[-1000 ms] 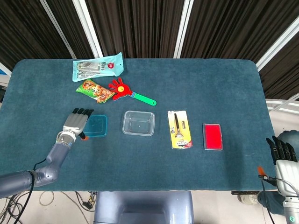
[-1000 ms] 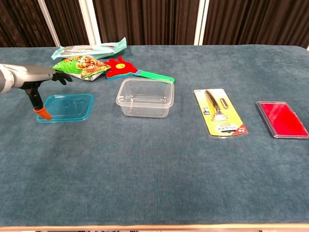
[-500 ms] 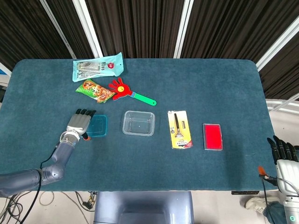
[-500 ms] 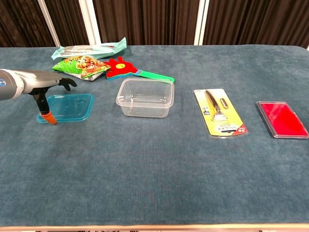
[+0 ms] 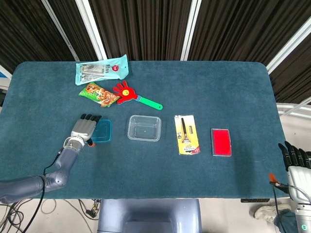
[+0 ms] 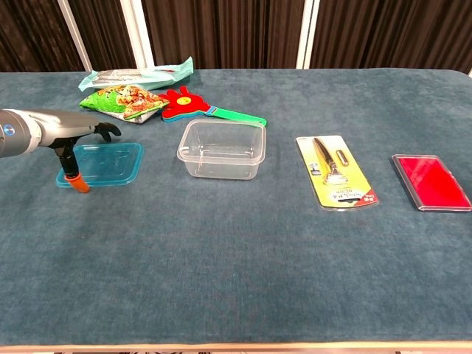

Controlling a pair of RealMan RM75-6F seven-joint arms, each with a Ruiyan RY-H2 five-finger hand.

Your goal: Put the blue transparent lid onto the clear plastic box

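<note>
The task is barely under way. The blue transparent lid (image 6: 102, 164) lies flat on the desk (image 6: 243, 258), to the left of the clear plastic box (image 6: 221, 150) and apart from it, so the box stands open with nothing on it. The left robot hand (image 5: 84, 129) is over the lid's left edge: in the head view its dark fingers (image 5: 91, 118) reach forward and lie spread across that side of the lid, and in the chest view an orange-tipped digit points straight down at the lid's near left corner. Whether it already touches or pinches the lid I cannot tell; the lid looks level on the cloth, so I judge it not yet lifted. The right robot hand (image 5: 295, 161) hangs off the desk's right end, well away from everything, fingers extended and holding nothing. What is left is nearly all of it: get a firm hold on the thin lid, raise it, carry it right to the box, line it up with the rim and set it down. The flat lid on soft cloth may be awkward to get under.
</note>
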